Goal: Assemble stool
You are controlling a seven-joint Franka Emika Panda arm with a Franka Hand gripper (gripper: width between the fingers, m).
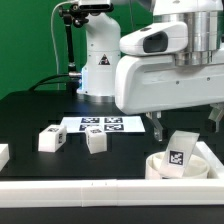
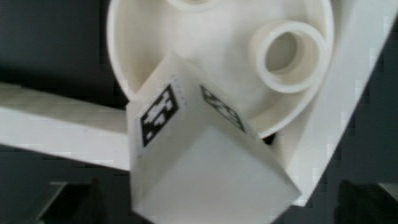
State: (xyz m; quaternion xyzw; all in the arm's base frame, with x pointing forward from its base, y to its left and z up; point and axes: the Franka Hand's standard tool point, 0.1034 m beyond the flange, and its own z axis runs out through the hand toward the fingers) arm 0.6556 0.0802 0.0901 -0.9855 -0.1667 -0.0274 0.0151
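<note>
While the arm reaches down over the black counter (image 1: 30,115), you see the hand (image 1: 182,128) poised directly above the ring-shaped seat (image 1: 160,168). The seat lies on the counter just beneath the hand, close to the long white rail (image 1: 100,190).

One leg (image 1: 183,150) stands tilted in the seat right under the hand, its black-and-white tag turned toward the exterior camera. In the wrist view, this tilted leg (image 2: 205,150) fills the space between the two dark fingers (image 2: 71,200) and shows tags on two faces. The seat (image 2: 196,40), with a round hole in it, lies beyond.

One finger sits on each side of the tilted leg. They stand clear of it, so you can tell the hand is open.

Two more legs lie loose on the counter, well apart from the hand toward the exterior view's left. The nearer loose leg (image 1: 95,141) comes first and the farther loose leg (image 1: 52,139) lies beyond it. The marker board (image 1: 100,125) lies flat just behind them
</note>
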